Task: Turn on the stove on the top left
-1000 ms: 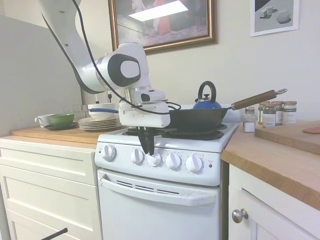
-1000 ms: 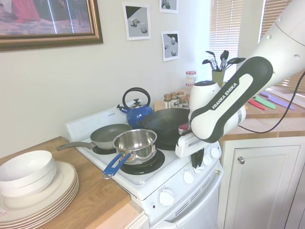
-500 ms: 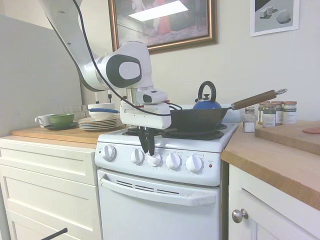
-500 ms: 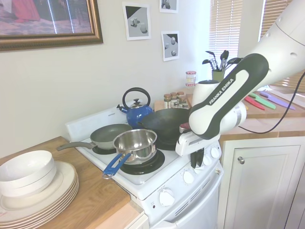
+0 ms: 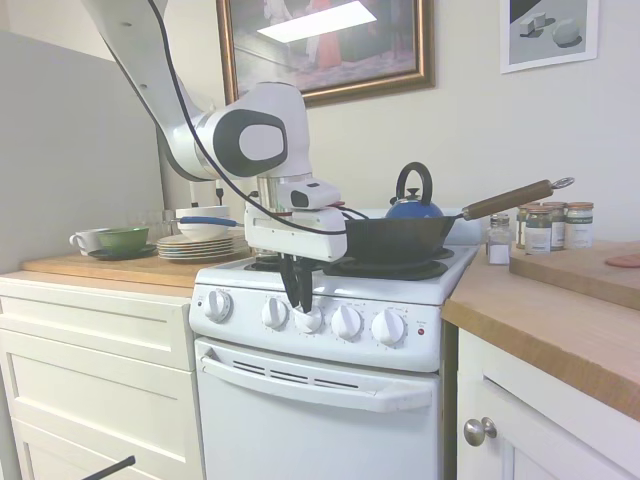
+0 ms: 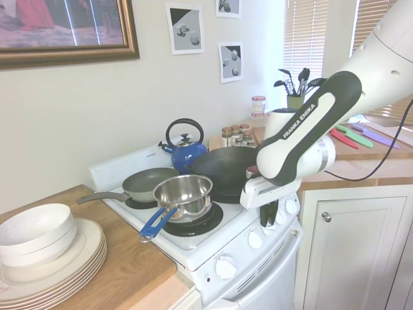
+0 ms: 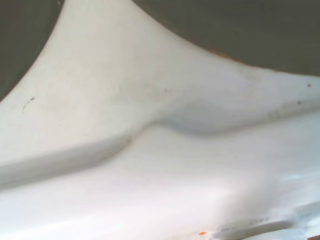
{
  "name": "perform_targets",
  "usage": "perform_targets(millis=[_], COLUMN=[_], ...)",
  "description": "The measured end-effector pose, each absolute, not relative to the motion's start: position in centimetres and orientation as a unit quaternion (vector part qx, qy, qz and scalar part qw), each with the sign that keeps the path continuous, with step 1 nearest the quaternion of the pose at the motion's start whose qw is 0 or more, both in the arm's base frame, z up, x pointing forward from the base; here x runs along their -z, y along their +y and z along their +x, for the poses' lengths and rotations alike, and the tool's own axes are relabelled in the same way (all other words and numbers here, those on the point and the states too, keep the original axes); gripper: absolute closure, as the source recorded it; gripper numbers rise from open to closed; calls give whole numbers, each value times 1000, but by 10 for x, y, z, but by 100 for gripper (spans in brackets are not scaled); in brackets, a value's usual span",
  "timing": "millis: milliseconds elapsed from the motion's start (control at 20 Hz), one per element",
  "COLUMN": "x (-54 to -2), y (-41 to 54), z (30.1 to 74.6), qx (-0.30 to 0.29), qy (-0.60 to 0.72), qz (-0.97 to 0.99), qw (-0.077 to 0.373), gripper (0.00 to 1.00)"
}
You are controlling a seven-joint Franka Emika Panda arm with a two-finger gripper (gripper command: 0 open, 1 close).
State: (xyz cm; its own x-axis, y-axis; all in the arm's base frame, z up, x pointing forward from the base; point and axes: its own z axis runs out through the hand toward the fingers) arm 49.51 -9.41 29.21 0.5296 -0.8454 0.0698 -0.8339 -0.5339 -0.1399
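Pincer (image 5: 298,300) still at knob row of stove (image 5: 320,400), fingers close together, tips at third knob (image 5: 309,319); grasp on it not certain. Stove between white cabinets. Red light (image 5: 421,331) unchanged; burner probably not on yet.

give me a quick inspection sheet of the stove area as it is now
surface: wooden counter on both sides of the range
job's things: stove, five knobs in a row, red light
clutter: wok, blue kettle, steel saucepan, frying pan, stacked plates, spice jars
grippers: gripper pointing down at the third knob from the left, fingers close together
cables: black cable along the arm
surroundings: framed painting, white cabinets
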Motion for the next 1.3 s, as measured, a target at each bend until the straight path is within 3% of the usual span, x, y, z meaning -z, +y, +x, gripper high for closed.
perform_targets(millis=[1300], x=[-285], y=[-90], z=[495], qx=[50], qy=[485], qz=[-870], qw=[78], gripper=[100])
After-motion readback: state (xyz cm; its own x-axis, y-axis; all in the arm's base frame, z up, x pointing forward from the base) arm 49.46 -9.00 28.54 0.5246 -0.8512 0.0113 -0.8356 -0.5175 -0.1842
